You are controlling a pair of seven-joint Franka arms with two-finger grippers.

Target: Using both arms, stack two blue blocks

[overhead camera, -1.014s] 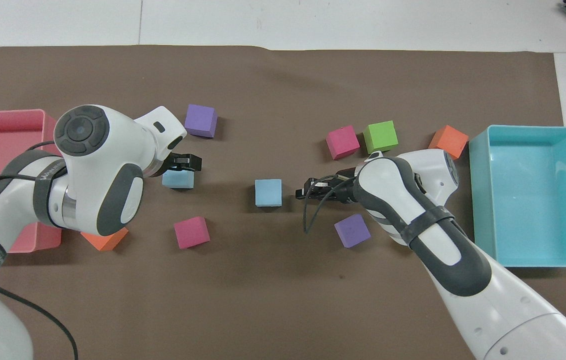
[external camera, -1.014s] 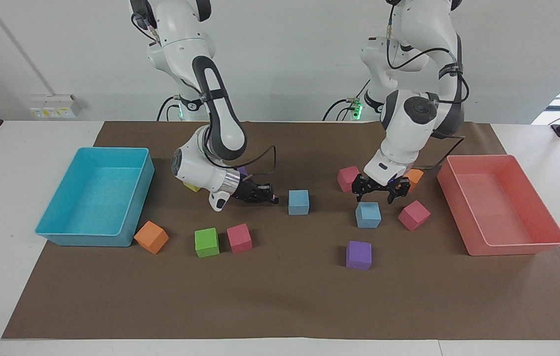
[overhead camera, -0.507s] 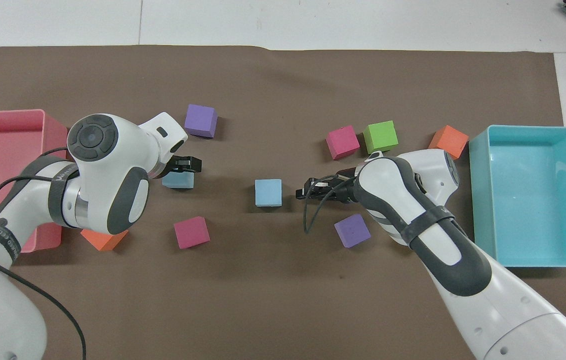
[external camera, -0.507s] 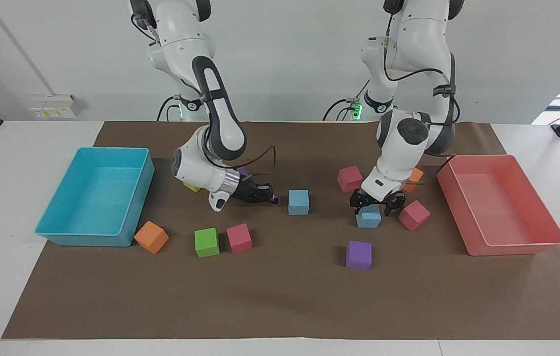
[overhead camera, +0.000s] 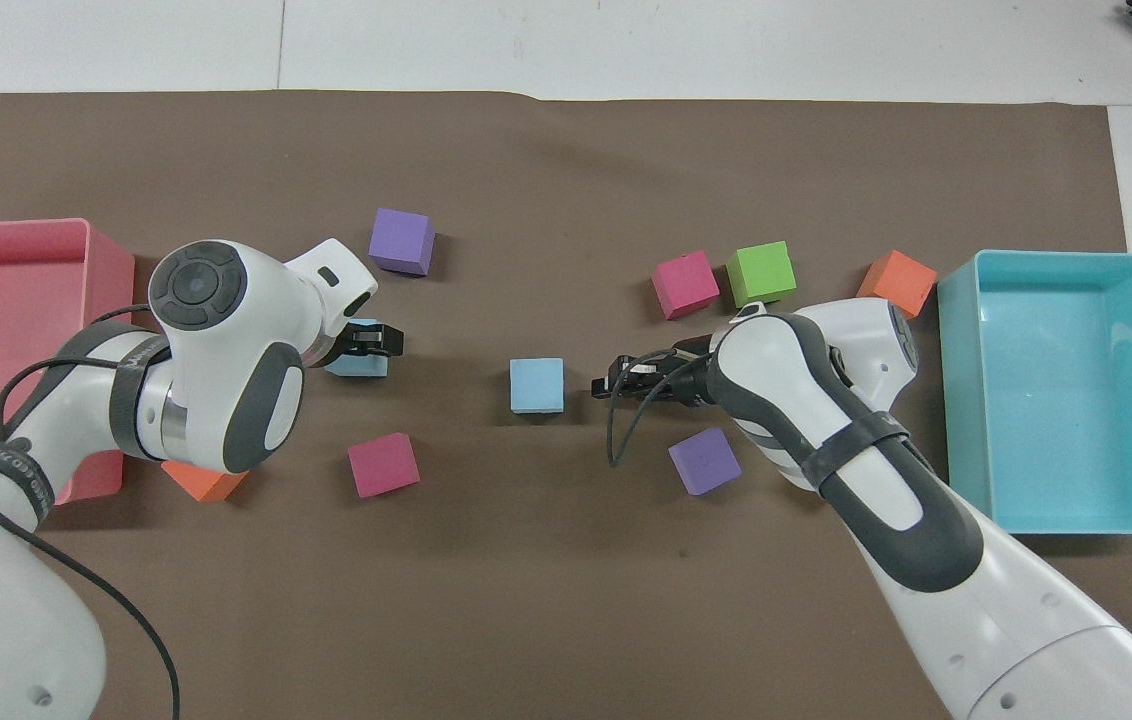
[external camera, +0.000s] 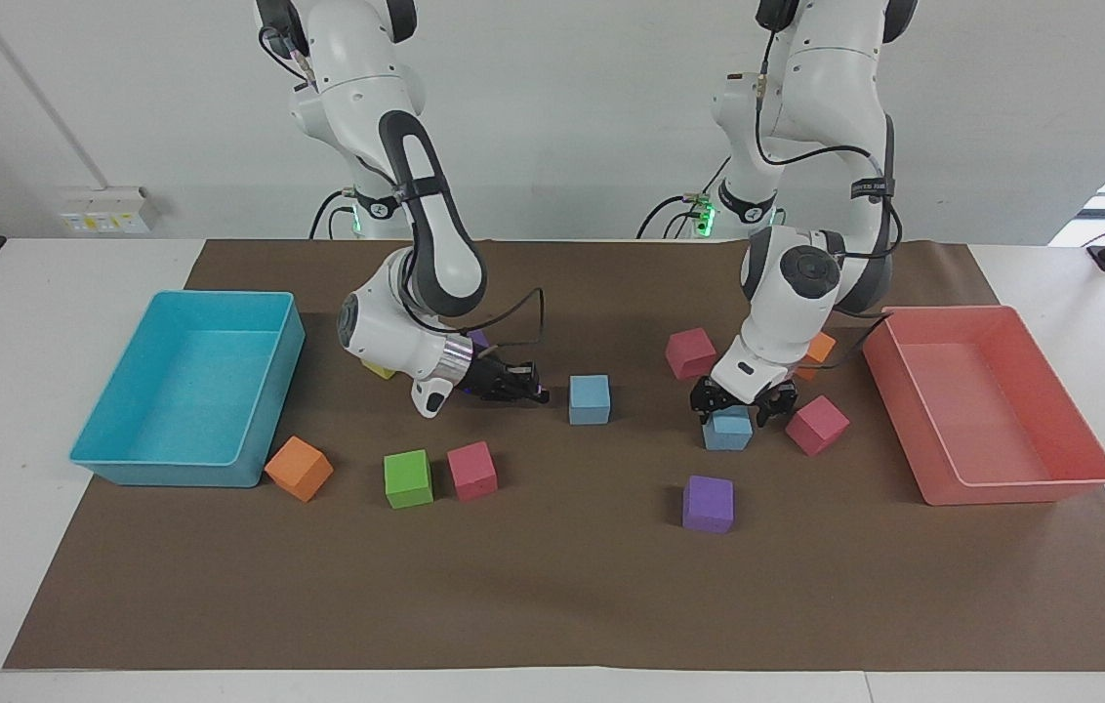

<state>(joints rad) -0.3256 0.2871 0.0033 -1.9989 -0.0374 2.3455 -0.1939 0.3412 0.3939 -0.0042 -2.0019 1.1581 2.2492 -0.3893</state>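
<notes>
Lowered since a second ago, my left hand now straddles one blue block, fingers spread wide to either side of it and not yet closed — the cube sits on the brown mat toward the left arm's end of the counter. The other blue block rests alone near the middle of the mat, untouched and unmoved. My right hand waits low just beside that middle block, its fingertips pressed together on nothing, where it was a second ago.

Stacking has not begun: both blue cubes lie flat on the mat, well apart. By my reckoning, what remains is nearly everything — close on the straddled cube, lift it, carry it over the middle one, set it square on top.

Both blocks are small matte cubes, foam-like in look, with soft edges, likely to give a little under a squeeze. Around them lie cubes of the same size: a pink cube just beside my left hand, a purple cube farther from the robots, a green cube. A glossy turquoise tray and a salmon tray stand at the mat's two ends.
</notes>
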